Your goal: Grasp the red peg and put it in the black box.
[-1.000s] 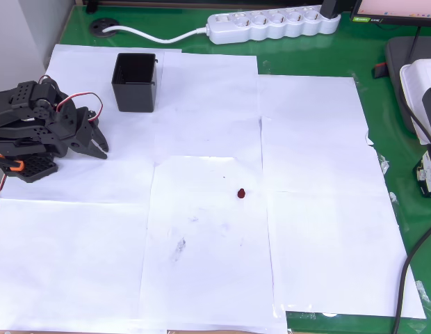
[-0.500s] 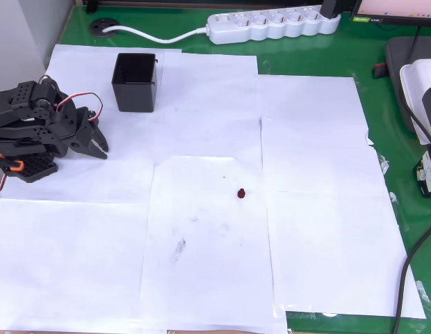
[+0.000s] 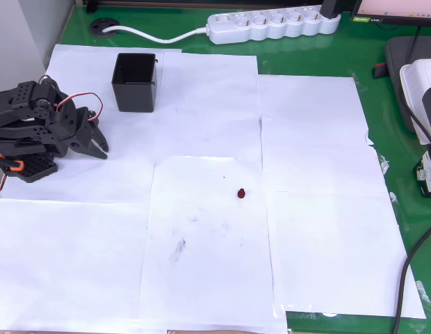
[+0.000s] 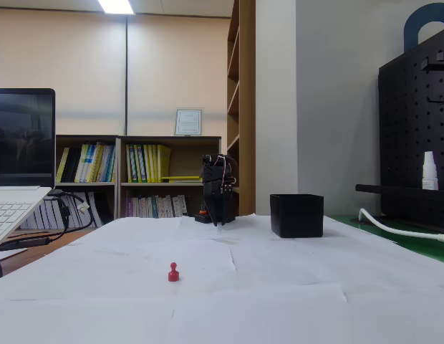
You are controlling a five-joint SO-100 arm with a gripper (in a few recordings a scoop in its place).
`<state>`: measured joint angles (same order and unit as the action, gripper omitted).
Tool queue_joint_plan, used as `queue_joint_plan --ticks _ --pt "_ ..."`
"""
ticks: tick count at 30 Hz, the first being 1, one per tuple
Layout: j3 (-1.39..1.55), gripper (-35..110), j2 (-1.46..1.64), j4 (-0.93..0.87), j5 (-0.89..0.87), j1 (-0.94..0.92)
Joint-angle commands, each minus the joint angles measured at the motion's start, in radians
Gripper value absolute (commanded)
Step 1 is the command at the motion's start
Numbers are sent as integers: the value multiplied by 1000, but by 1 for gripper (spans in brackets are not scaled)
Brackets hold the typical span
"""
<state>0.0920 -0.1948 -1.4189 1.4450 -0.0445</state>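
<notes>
The overhead view looks straight down on the paper-covered table from well above, wide enough to take in the arm at 9 o'clock, the black box at 11 o'clock and the power strip at 12 o'clock. The fixed view sits low at table height, at the overhead picture's 3 o'clock side, facing level toward 9 o'clock, so the arm stands far back at centre. It is close to the table surface. Both views share the paper, the red peg, the box and the arm
</notes>
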Motion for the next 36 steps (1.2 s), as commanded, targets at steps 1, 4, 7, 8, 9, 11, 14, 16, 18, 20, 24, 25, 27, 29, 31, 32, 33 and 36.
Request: queue_joint_plan --ticks 1,4,7,8,9,11,14,16,18,20,24,25,27,29,31,32,33,36 --pt "12 1 -5 -67 -9 -6" --pt "12 1 -5 -69 3 -6" --pt "12 1 -5 -71 20 -11" --pt "12 1 -5 -74 67 -28" --pt "12 1 20 -60 87 -48" --pt "12 1 135 -2 101 -80" --pt "12 1 295 120 244 -169" --pt "12 1 348 207 310 -216" --pt "14 1 377 341 374 -216" --pt "14 4 402 502 370 -216" --pt "14 4 433 752 298 -196" --pt "14 4 449 819 259 -196" --pt "14 2 468 893 262 -190" --pt "14 2 505 994 262 -181" --pt "15 2 577 1138 235 -176" --pt "18 2 635 1233 233 -181" --pt "18 1 692 1324 229 -186" --pt "23 0 824 1555 164 -206"
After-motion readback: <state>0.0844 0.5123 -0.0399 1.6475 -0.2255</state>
